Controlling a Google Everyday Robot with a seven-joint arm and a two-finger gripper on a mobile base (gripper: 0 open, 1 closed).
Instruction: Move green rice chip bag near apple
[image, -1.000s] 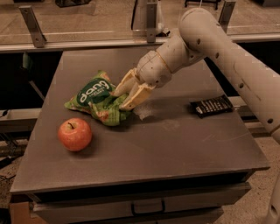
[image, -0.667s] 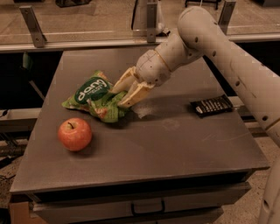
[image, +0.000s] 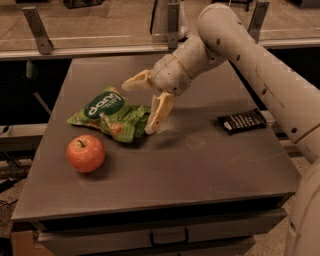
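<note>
The green rice chip bag (image: 107, 114) lies crumpled on the grey table (image: 200, 165), left of centre. The red-orange apple (image: 86, 153) sits just in front of it and slightly left, a small gap apart. My gripper (image: 138, 108) is at the bag's right end with its cream fingers (image: 159, 112) spread wide. One finger reaches above the bag and the other points down beside its right edge. The gripper is open and holds nothing.
A flat black packet (image: 242, 120) with white print lies at the table's right side. A metal rail (image: 100, 47) with upright brackets runs behind the table. The table's front edge drops to a drawer front (image: 165, 235).
The fingers were closed on the bag's right end; now they have spread apart and let go. The bag rests on the table in about the same spot near the apple.
</note>
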